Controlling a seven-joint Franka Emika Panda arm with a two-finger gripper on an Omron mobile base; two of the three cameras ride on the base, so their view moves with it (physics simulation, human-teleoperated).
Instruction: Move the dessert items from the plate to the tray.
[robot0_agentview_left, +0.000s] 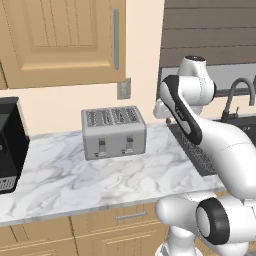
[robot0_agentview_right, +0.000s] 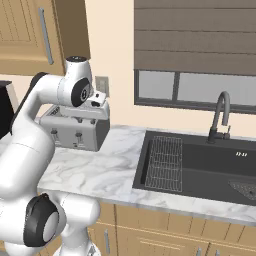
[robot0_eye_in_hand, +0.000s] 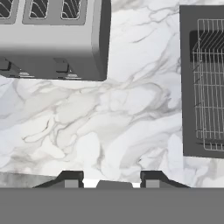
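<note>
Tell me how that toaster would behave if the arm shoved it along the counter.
The toaster looks like a boxy metal block sitting flat on the marble counter, so it would probably slide rather than tip or roll. Its smooth sides look too broad and slick for the gripper to pinch.

A white-and-grey marble counter (robot0_agentview_left: 100, 182) runs below a cream wall, with light wood cabinets (robot0_agentview_left: 60, 40) above and wood drawers (robot0_agentview_left: 120, 220) beneath its front edge. A window (robot0_agentview_right: 195, 87) under a grey-brown slatted blind (robot0_agentview_right: 195, 35) sits behind the counter's sink end.
</note>
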